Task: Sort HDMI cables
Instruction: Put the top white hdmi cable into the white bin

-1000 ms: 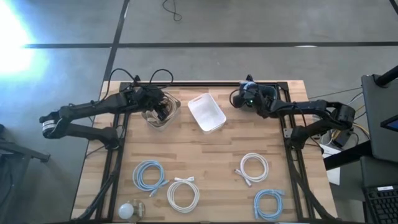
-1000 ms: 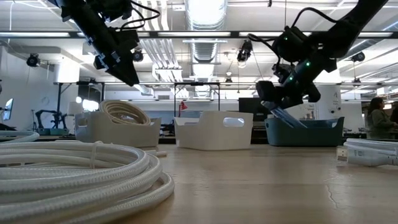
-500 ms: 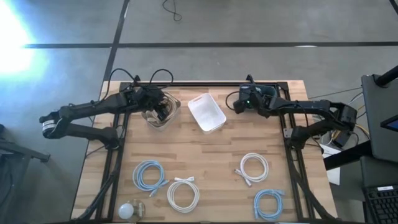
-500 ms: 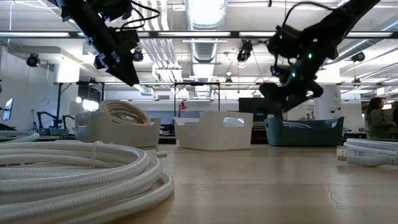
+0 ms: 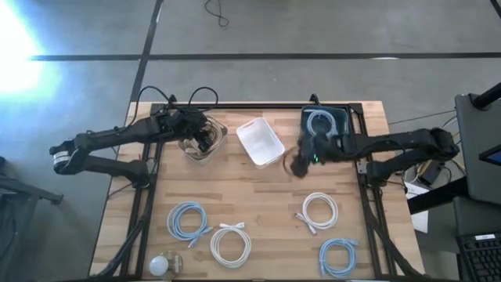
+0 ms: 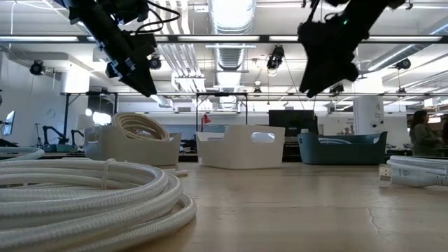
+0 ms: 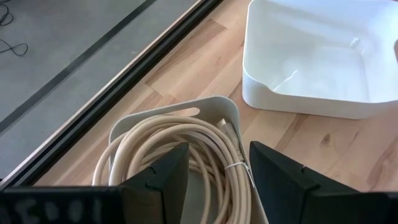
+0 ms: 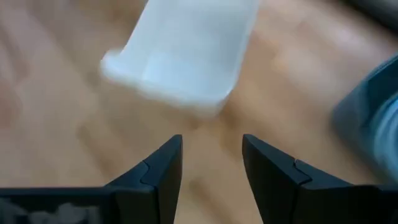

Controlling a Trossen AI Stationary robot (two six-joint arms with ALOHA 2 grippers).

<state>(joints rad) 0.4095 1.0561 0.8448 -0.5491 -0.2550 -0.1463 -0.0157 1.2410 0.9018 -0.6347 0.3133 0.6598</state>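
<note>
Counting six coiled HDMI cables in all: two light blue coils lying flat on the wooden counter (image 5: 258,188), one near the front left (image 5: 189,220) and one at the front right (image 5: 338,257); two white coils, one front centre-left (image 5: 231,244) and one right of centre (image 5: 319,211); one light blue coil sitting inside the dark tub (image 5: 347,119) at the back right (image 5: 321,125); one beige coil filling the beige tub (image 7: 219,107) at the back left (image 7: 186,140). Seeing three tubs, then, with the white tub (image 5: 260,142) standing between the other two, smooth, shallow and rectangular. Noting one small white ball (image 5: 160,265) at the front left corner, just beside a clear rounded piece. Reading no brand, label or writing on the tubs. Showing plank-built, pale wood with visible grain on the counter; looking braided and ropy on the white coil nearest the low camera (image 6: 91,192), with a thin tie across it. Hovering over the beige tub, left hand (image 7: 214,168) with fingers spread apart and gripping nothing, the beige coil lying right below them. Hanging above bare counter between the white tub and the dark tub, right hand (image 8: 211,165) with fingers apart and nothing between them.
</note>
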